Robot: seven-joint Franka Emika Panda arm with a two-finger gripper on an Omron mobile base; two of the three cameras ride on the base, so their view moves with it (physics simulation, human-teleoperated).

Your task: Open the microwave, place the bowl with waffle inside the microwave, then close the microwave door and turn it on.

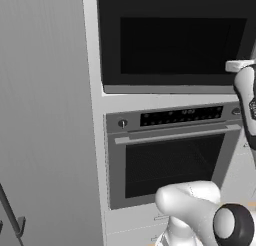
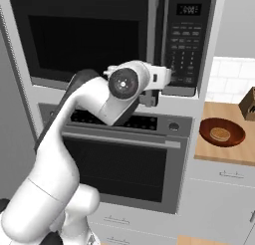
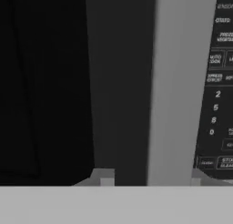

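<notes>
Still at the first step: opening the microwave (image 2: pixel 99 37), with the door shut flush and nothing yet placed inside. Gripper (image 3: pixel 150 184) brought up against the microwave door's (image 2: pixel 82 35) long vertical silver bar handle (image 3: pixel 175 86), one dark fingertip (image 3: pixel 105 178) left of the bar and the other right of it, so straddling the handle low on its length. Jaws neither wide nor pinched, standing about the handle's width apart; cannot tell from the hand view whether the pads actually press the bar or merely flank it. Next move, by judgement: finish closing on the handle until firm, then pull outward along the arc of a door that looks hinged on its left, letting the wrist follow the swing rather than dragging straight back, lest the fingers slip off the smooth bar. Microwave itself: large, built in above the steel wall oven (image 2: pixel 124 164), black door with a dark window and grey frame, black keypad panel (image 2: pixel 185 45) at the right with a small digital display on top and rows of buttons below. Bowl (image 2: pixel 222 131), reddish-brown, glossy and shallow, resting on the wooden counter (image 2: pixel 219 154) well to the right of the appliances, with the small round waffle (image 2: pixel 219 134) lying at its centre, untouched.
</notes>
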